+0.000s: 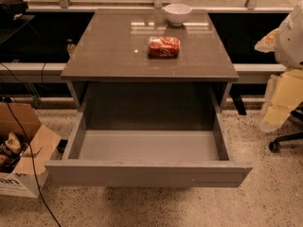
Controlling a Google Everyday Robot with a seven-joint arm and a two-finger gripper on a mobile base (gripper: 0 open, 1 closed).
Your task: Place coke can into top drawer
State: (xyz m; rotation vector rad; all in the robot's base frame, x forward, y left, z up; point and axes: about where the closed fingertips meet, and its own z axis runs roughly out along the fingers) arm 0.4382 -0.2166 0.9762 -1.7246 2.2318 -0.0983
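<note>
The coke can (164, 47) is red with white lettering and lies on its side on the grey cabinet top (109, 51), right of centre. The top drawer (147, 173) is pulled out wide below it, and its light grey inside shows nothing in it. My gripper (278, 105) hangs at the right edge of the view below the white arm (291, 37). It is higher than the drawer and to its right, well apart from the can, and holds nothing that I can see.
A white bowl (177, 13) stands at the back of the cabinet top, behind the can. An open cardboard box (21, 150) and cables lie on the floor at the left. A chair's wheeled base (284, 143) is at the right.
</note>
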